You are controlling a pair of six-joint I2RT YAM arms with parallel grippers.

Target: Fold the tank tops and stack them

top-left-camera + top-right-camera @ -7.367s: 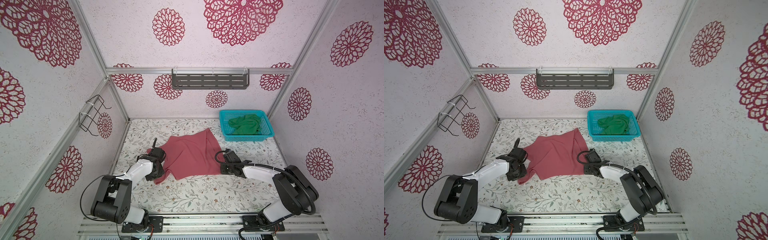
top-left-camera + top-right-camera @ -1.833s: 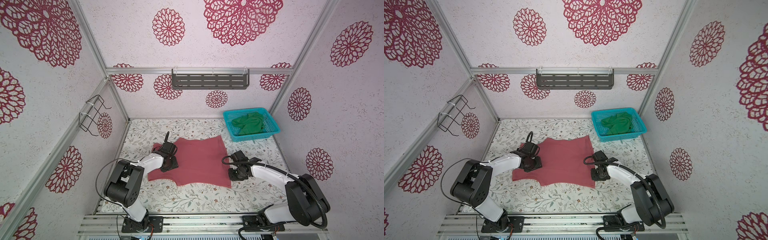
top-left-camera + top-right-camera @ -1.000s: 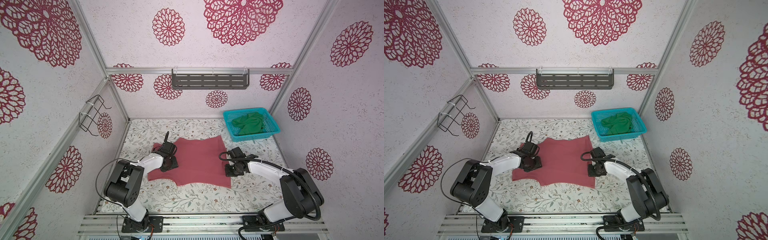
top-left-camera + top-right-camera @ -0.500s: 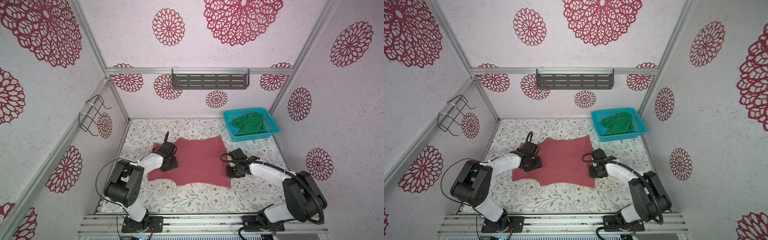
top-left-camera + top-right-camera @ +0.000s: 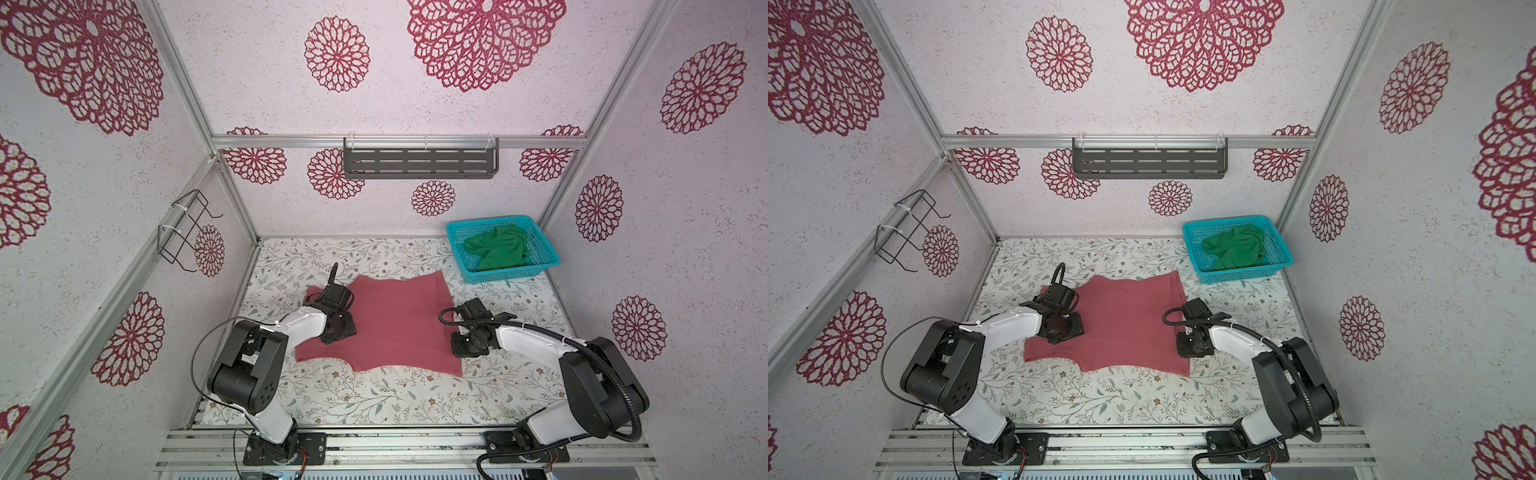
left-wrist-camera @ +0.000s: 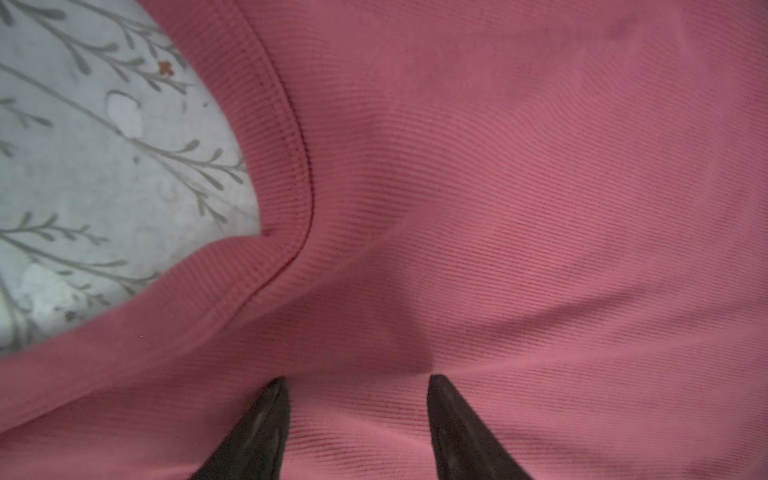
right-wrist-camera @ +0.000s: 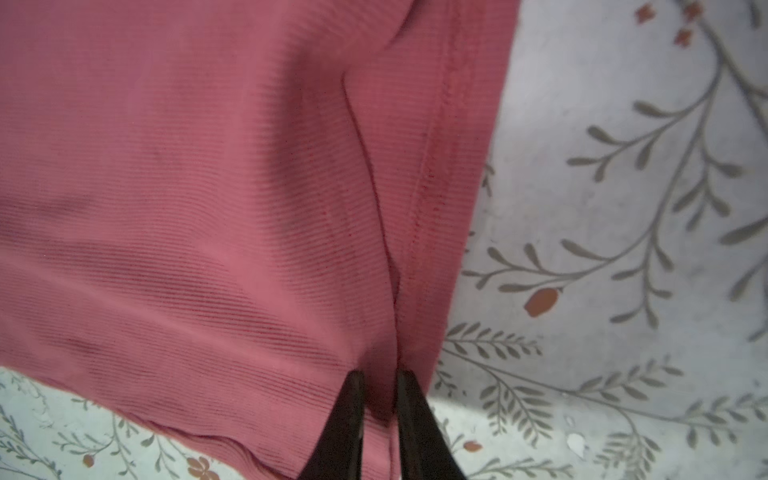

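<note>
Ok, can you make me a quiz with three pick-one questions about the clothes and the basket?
1. Where is the green top? A on a chair; B in the basket; C in a drawer.
2. What colour is the basket? A yellow; B black; C turquoise.
3. How does the pink top lie? A spread out on the table; B folded small; C rolled in a ball.

Answers:
1 B: it sits bunched inside the basket in both top views.
2 C: its mesh walls are turquoise.
3 A: it lies open and nearly flat, with no fold made yet.
</note>
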